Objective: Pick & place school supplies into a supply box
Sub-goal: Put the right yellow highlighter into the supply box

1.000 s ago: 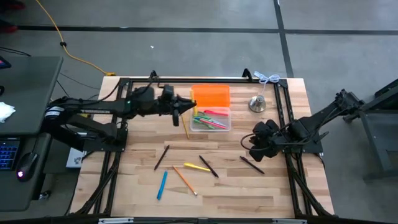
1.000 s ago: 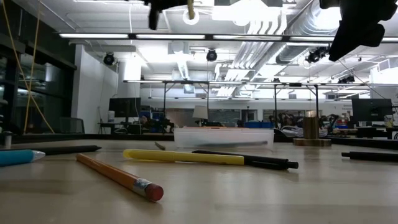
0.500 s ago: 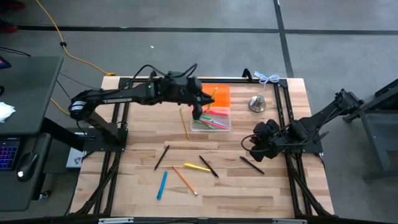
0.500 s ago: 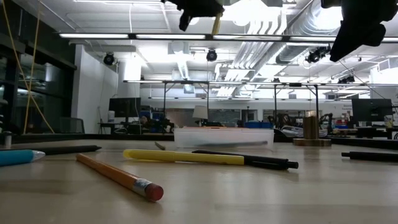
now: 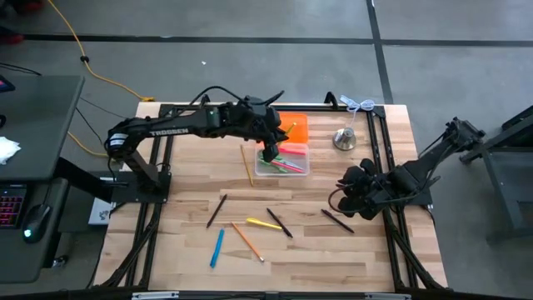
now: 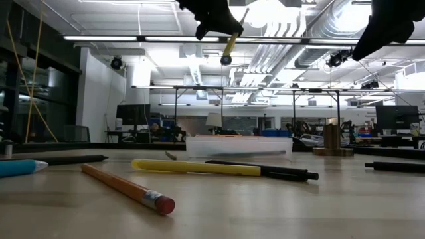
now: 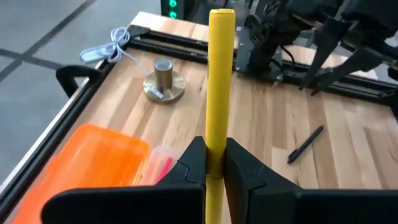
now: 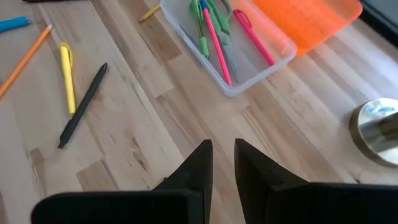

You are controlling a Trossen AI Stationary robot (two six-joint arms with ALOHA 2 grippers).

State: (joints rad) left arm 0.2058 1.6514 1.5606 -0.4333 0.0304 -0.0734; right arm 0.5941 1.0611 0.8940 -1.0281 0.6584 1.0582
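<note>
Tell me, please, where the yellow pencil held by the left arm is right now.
The yellow pencil is clamped in the left pincer, raised over the left end of the clear box, beside the orange lid.

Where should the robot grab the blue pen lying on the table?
Probably around the middle of the blue pen, coming straight down from above. It lies flat on the bare wooden table, clear of the orange pencil beside it, so fingers can close across its thin barrel from either side.
</note>
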